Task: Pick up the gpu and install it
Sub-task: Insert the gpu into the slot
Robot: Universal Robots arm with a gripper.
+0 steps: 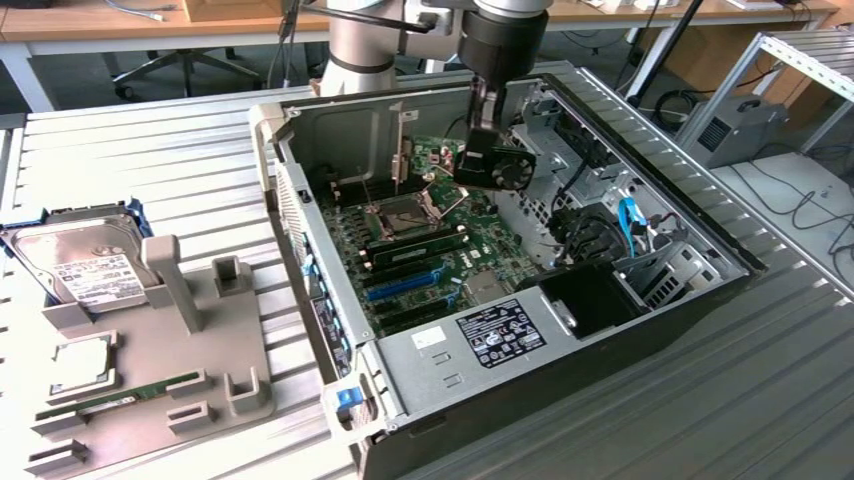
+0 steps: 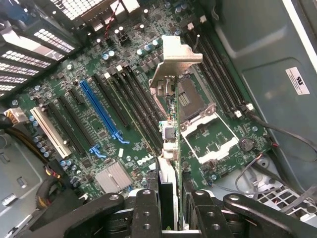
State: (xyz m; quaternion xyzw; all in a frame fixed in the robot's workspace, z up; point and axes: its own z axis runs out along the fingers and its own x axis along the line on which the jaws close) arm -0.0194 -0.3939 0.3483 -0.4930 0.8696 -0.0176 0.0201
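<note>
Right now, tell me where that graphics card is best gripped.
Its top edge, from above, pinching the two flat faces, as the gripper does. The graphics card hangs on edge over the motherboard, leaving its lower edge and silver bracket free.

The computer case (image 1: 334, 130) lies open on the worktop (image 1: 747, 400), with the motherboard (image 1: 441, 250) flat on its floor. The gpu (image 1: 501, 165) hangs above the motherboard, near the CPU socket (image 1: 400, 215), gripped in the end effector (image 1: 481, 150). The power supply (image 1: 494, 335) sits at the case's near end. On the exterior view's left, a holder tray (image 1: 247, 370) carries the hard drive (image 1: 87, 270), a processor (image 1: 83, 365) and a RAM stick (image 1: 120, 400).
</note>
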